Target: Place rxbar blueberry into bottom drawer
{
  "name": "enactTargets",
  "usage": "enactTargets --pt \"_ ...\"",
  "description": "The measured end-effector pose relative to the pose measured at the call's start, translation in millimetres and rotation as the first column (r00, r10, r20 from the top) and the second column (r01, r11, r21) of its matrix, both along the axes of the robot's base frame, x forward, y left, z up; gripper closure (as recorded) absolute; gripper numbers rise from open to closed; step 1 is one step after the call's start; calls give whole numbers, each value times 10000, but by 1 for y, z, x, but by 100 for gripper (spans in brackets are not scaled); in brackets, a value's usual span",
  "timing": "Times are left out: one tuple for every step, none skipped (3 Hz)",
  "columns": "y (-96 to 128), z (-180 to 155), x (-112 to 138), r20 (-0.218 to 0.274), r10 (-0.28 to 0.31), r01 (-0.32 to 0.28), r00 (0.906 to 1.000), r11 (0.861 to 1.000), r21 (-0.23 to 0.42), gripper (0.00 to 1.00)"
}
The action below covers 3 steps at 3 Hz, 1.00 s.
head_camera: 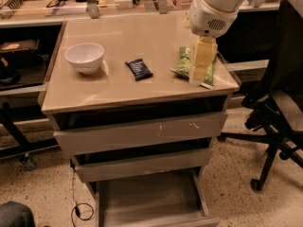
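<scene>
The rxbar blueberry, a small dark navy bar, lies flat near the middle of the cabinet top. The bottom drawer is pulled out and shows a plain flat floor. My gripper hangs from the white arm over the right part of the top, in front of the green chip bag, well to the right of the bar.
A white bowl stands on the left of the top. The two upper drawers sit slightly ajar. A black office chair stands close on the right. A black frame and cable lie on the floor at left.
</scene>
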<state>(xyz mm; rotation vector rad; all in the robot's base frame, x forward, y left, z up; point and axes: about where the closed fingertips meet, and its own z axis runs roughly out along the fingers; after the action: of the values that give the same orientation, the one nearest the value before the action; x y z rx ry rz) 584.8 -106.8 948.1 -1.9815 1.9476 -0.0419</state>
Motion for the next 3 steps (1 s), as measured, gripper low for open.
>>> enactTargets --pt "16 -10 26 -77 619 -620 9981 9980 -98 0" --pt "16 -10 26 -76 621 -621 9980 9980 -97 0" --pt "27 -21 41 -32 927 -927 9957 9957 84 0"
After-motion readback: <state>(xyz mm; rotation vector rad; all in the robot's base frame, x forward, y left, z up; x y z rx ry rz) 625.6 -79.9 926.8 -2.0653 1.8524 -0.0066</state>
